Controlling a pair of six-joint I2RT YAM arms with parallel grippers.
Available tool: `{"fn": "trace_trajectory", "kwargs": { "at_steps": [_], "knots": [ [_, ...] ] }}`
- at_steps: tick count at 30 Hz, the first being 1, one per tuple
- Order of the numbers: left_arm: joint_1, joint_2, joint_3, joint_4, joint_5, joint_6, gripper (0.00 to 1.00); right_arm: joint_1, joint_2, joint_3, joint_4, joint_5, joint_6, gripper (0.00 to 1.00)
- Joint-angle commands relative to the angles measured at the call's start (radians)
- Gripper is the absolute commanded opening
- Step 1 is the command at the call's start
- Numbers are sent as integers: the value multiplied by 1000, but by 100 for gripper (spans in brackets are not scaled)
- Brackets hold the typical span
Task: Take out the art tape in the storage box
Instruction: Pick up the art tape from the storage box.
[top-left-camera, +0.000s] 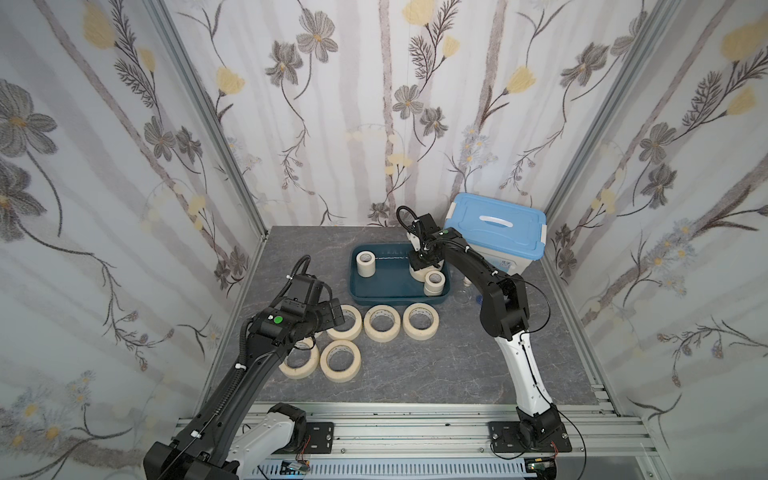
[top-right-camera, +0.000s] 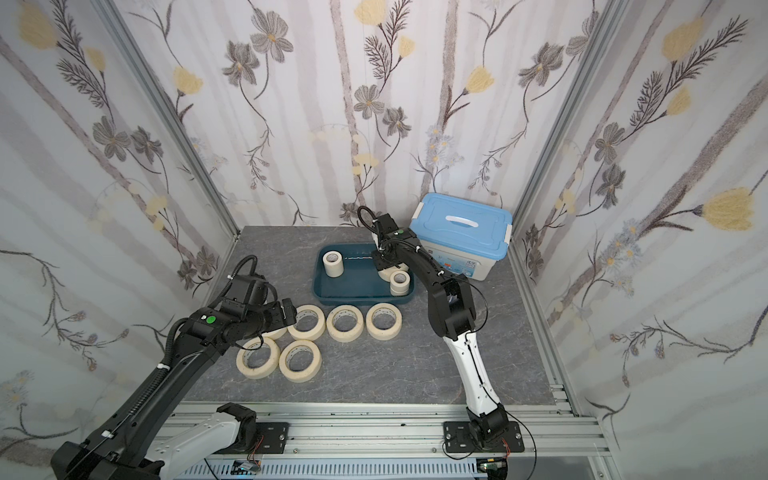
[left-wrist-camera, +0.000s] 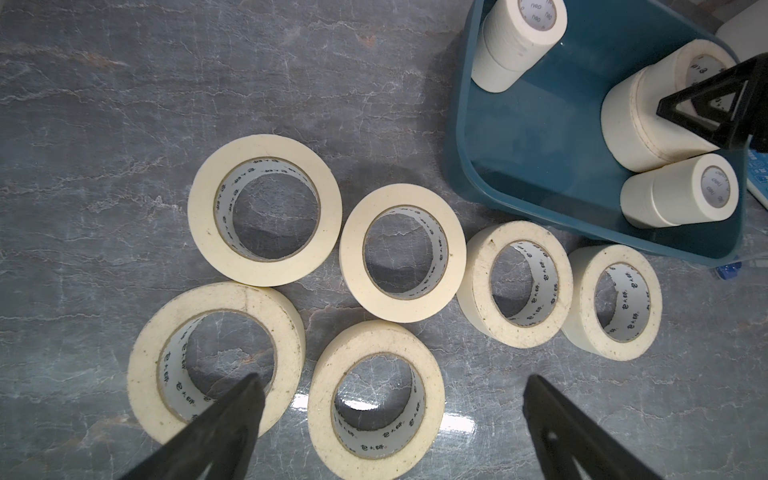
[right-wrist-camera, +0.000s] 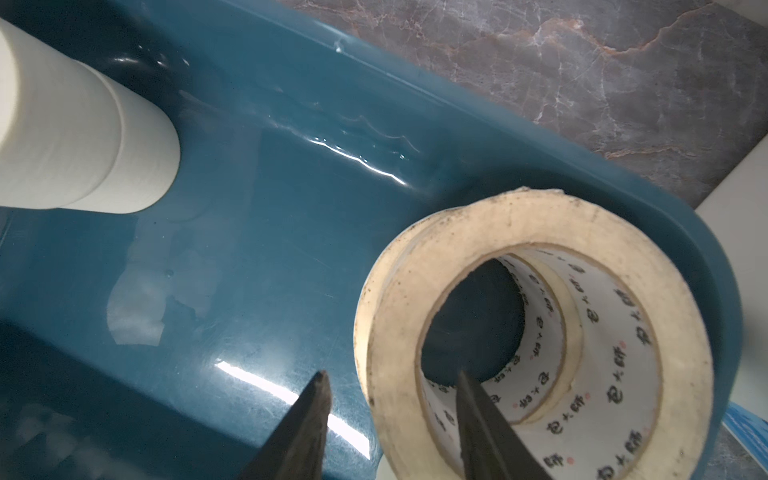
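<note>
My right jaws (right-wrist-camera: 390, 415) straddle the top large roll's (right-wrist-camera: 536, 332) wall, one finger inside its core, not yet clamped, to lift it from the storage box (right-wrist-camera: 291, 249). My left jaws (left-wrist-camera: 390, 415) hang wide, released, above the rolls (left-wrist-camera: 266, 208) on the tabletop (left-wrist-camera: 104, 124).

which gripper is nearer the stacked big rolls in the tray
Right. The right gripper straddles the wall of the top roll, one finger inside its core. The left gripper hangs open over the rolls on the table.
</note>
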Motion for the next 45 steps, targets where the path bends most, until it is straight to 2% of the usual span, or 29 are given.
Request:
{"fn": "trace_trajectory", "kwargs": {
  "at_steps": [1,16,32,45],
  "knots": [
    [0,12,2,8,7,0,100,1,12,19,-31,-8,-18,46],
    [2,31,13,20,20,6,100,1,15,40,-49,8,-56,26],
    [2,14,6,18,24,7,100,8,-95,59,-81,19,-82,24],
    [3,-2,6,24,20,10,100,83,-237,16,-135,5,-93,22]
  ]
}}
